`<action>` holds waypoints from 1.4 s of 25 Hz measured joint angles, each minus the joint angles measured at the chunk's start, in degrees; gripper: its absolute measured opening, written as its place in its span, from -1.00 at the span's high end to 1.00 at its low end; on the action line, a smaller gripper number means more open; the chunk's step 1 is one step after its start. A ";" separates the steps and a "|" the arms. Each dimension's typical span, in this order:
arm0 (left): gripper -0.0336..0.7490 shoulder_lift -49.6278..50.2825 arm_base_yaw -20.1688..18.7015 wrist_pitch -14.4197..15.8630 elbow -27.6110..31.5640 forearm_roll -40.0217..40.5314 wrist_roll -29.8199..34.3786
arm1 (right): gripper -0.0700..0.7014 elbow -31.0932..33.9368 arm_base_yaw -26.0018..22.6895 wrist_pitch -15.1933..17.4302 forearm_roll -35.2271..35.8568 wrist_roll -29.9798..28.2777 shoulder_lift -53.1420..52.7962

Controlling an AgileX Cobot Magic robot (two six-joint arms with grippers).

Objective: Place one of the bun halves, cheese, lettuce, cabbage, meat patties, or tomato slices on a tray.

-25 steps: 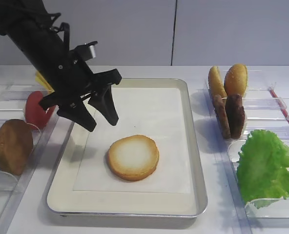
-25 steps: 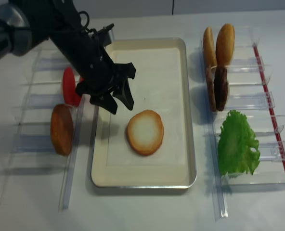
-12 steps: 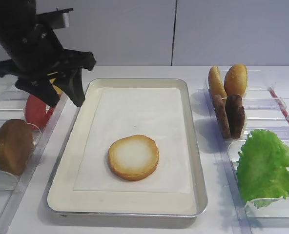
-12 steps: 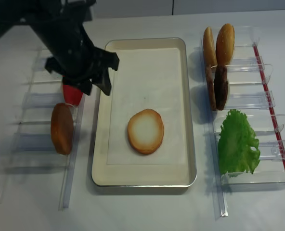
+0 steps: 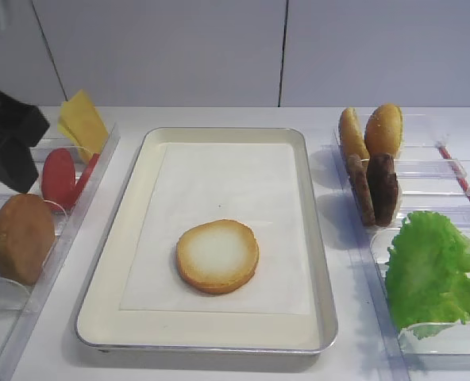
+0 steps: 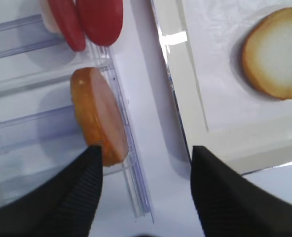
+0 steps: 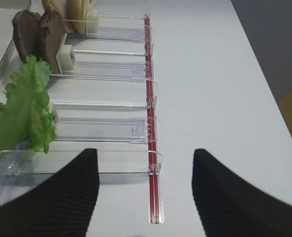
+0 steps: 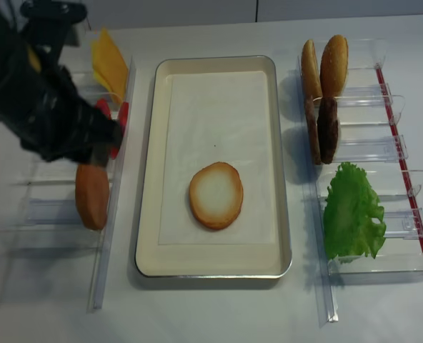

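Observation:
A bun half with a pale cut face lies flat on the paper liner of the cream tray, toward its front; it also shows in the other overhead view. My left gripper hangs open and empty over the left bins, well clear of the bun half. My right gripper is open and empty over the table at the far right. Cheese, tomato slices, meat patties and lettuce stand in the side bins.
An all-brown domed bun stands on edge in the left bin, close to my left finger. Golden-orange buns stand behind the patties. Clear plastic bins and a red strip run along the right side.
My left arm has swung left, off the tray and back over the left bins, its jaws still open. The bun half has stayed where it lay.

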 joint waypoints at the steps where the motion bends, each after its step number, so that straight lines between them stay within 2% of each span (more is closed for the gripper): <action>1: -0.04 -1.92 0.00 0.00 1.29 0.24 0.00 | -0.30 0.00 0.00 0.00 0.00 0.00 0.00; 19: 0.04 -34.48 0.00 1.05 20.17 -0.58 -0.68 | -0.30 0.00 0.00 0.00 0.00 0.00 0.00; 29: 0.04 -51.53 0.00 1.49 32.71 -1.04 -0.19 | -0.30 0.00 0.00 0.00 0.00 0.00 0.00; 35: 0.04 -61.67 0.00 1.61 37.15 -1.13 1.76 | -0.30 0.00 0.00 0.00 0.00 0.00 0.00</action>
